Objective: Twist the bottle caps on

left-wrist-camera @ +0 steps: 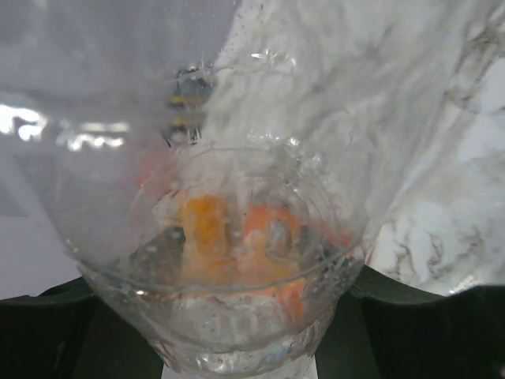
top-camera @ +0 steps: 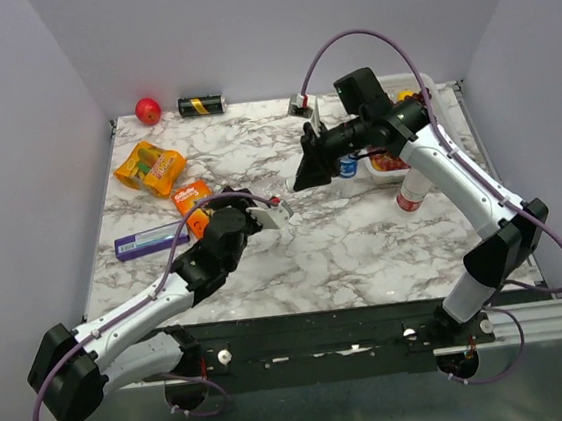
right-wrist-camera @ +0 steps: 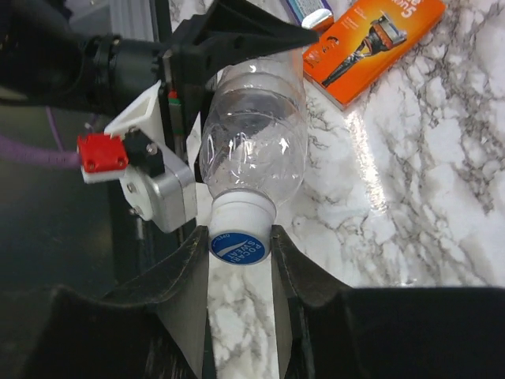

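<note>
The right gripper (right-wrist-camera: 239,251) has its two fingers closed in on a white cap with a blue top (right-wrist-camera: 240,246), one pad touching each side. The cap sits on the neck of a clear plain bottle (right-wrist-camera: 256,134), which is held tilted, cap end higher, above the marble table (right-wrist-camera: 410,205). How far the cap is threaded on cannot be told, though its printed top and white side face the wrist camera. The left gripper (left-wrist-camera: 229,300) clamps the bottle's other end. From its own camera the bottle fills nearly the whole view, blurring whatever lies behind it into orange smears, and only dark parts of the fingers show at the bottom corners. From above, the bottle is almost lost between the two grippers. By the right arm are a blue-labelled bottle (top-camera: 348,166) and, nearer the table's right edge, a red-labelled bottle (top-camera: 412,195) — both partly covered by the arm, their tops too small to read. An orange razor pack (right-wrist-camera: 375,47) lies just beyond the held bottle, cut off by the frame's top edge.
</note>
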